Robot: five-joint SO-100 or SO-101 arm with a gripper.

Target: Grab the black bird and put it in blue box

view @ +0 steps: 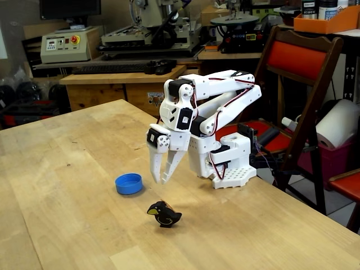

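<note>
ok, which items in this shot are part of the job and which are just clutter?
Job:
- black bird, standing on the table
- blue box, a shallow round dish, empty
- pincer, hanging nearly closed above the table, holding nothing

Clutter:
- red folding chair
- paper towel roll
- orange bin
- control box

A workshop: wooden desk (67, 185) in front, workbench (121, 76) behind carrying a control box (63, 45) with red stop button, machine tools (152, 25), an orange bin (326, 21) on a shelf, a paper roll (337, 124), a folding chair (298, 79).
</note>
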